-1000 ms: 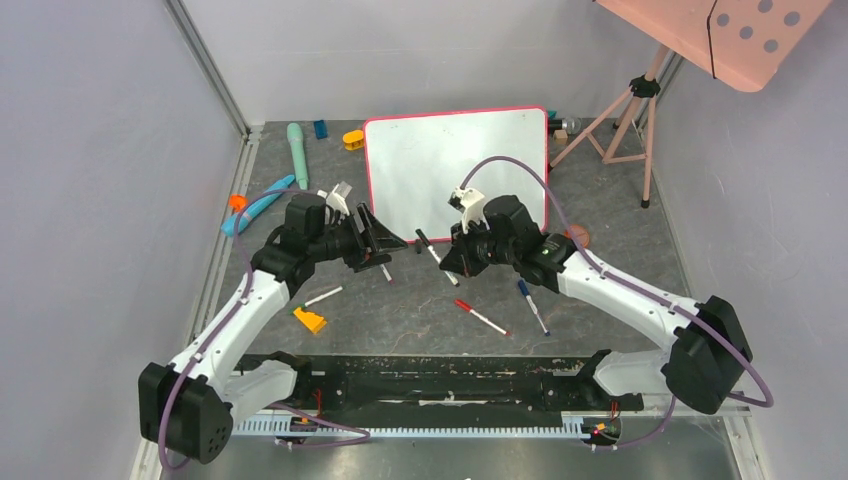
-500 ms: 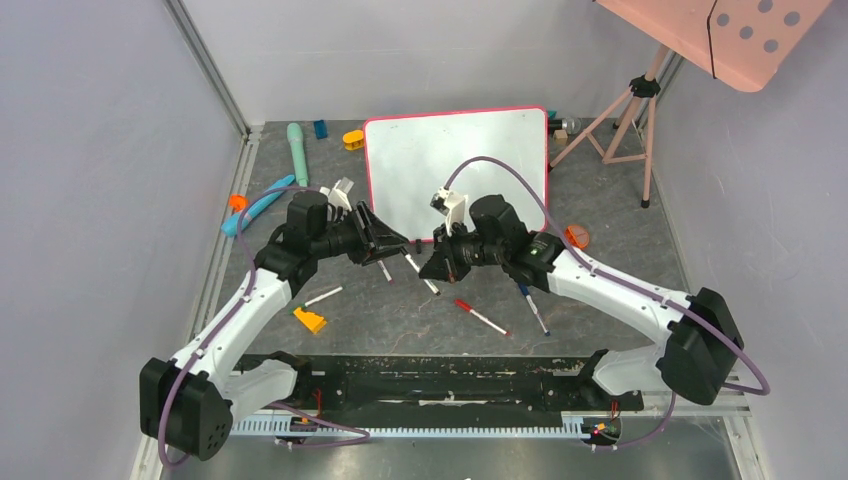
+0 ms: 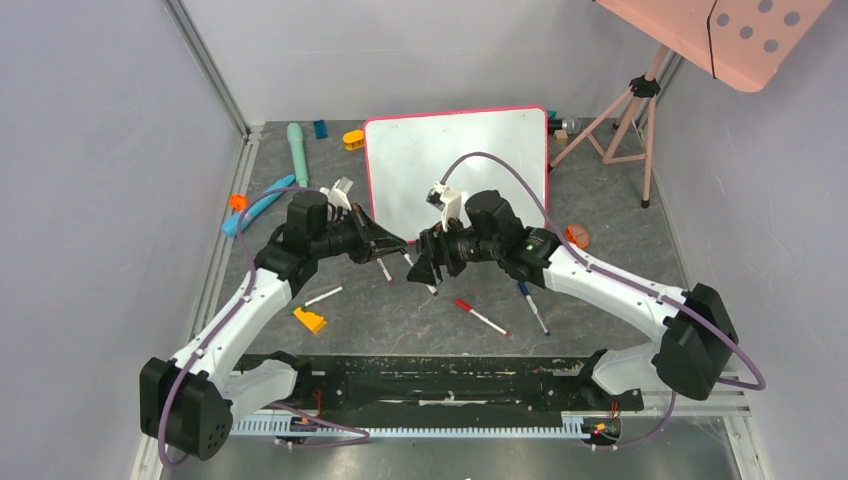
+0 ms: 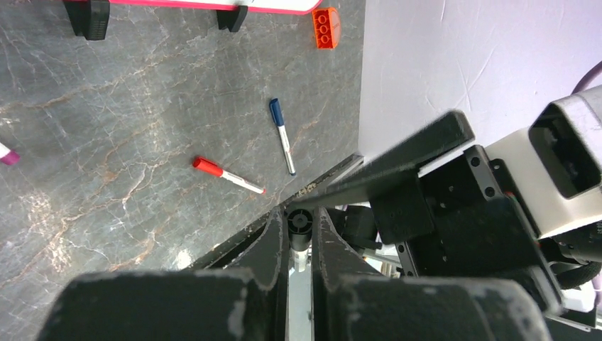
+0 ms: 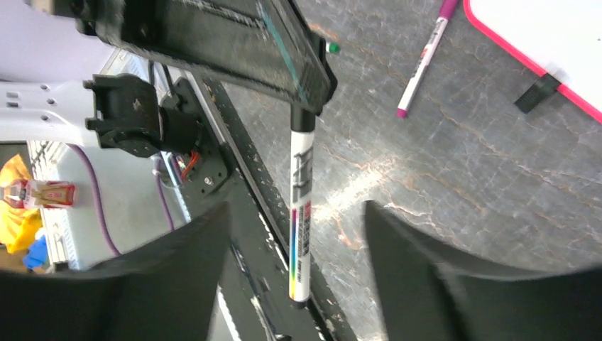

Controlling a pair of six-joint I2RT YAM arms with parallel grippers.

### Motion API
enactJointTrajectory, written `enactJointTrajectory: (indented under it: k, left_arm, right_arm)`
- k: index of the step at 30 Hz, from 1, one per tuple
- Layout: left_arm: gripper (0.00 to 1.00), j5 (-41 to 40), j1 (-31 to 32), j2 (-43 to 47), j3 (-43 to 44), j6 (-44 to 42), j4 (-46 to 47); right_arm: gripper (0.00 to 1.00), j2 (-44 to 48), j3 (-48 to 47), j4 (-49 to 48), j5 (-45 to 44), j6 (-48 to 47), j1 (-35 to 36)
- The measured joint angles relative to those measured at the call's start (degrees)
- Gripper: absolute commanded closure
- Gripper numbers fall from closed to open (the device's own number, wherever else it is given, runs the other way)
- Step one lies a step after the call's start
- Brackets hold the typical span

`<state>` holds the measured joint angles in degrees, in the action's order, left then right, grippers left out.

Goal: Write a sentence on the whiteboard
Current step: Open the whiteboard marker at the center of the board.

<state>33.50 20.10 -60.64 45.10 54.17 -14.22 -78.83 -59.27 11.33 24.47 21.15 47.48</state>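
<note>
Clamps marker (image 5: 301,206) by its black end in left claw (image 3: 398,244), clenched tight. Holds right claw (image 3: 427,264) released, fingers spread either side of the white barrel. Finds whiteboard (image 3: 455,165) upright just beyond both claws. Notes red pen (image 3: 482,317) and blue pen (image 3: 532,305) flat below right claw.

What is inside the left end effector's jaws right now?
A marker: the left end effector is shut on its black end, the white printed barrel sticking out. The pinched stretch is covered, so how far the black runs cannot be seen.
</note>
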Motion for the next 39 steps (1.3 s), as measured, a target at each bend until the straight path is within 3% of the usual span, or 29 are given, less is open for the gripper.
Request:
enactJointTrajectory:
  k: [2,4,11,16,21,31,39]
  left_arm:
    - [0.98,-0.02,0.02,-0.02,0.07,1.18,0.0]
    - [0.98,-0.15,0.02,-0.02,0.24,3.54,0.37]
    - [0.98,-2.12,0.02,1.25,0.26,14.69,5.03]
    - [0.98,-4.0,0.02,3.89,0.26,20.17,7.78]
    - [0.98,-5.01,0.02,4.46,0.26,22.71,8.85]
    - [0.98,-6.84,0.02,4.72,0.26,24.68,8.85]
    - [0.98,-8.04,0.76,5.03,0.26,25.33,8.92]
  right_arm:
    - [0.1,0.02,-0.42,-1.03,-0.39,1.01,0.0]
    - [0.1,0.33,-0.39,-2.93,-1.03,2.86,-0.02]
    - [0.25,10.67,11.3,-24.87,-8.26,18.75,-0.37]
    - [0.27,14.64,17.99,-34.95,-14.53,27.8,-0.46]
    - [0.42,14.51,18.05,-37.05,-16.92,31.45,-0.46]
    - [0.43,11.67,18.03,-38.71,-16.5,34.42,-0.46]
    - [0.58,11.17,18.03,-38.82,-16.2,34.84,-0.46]
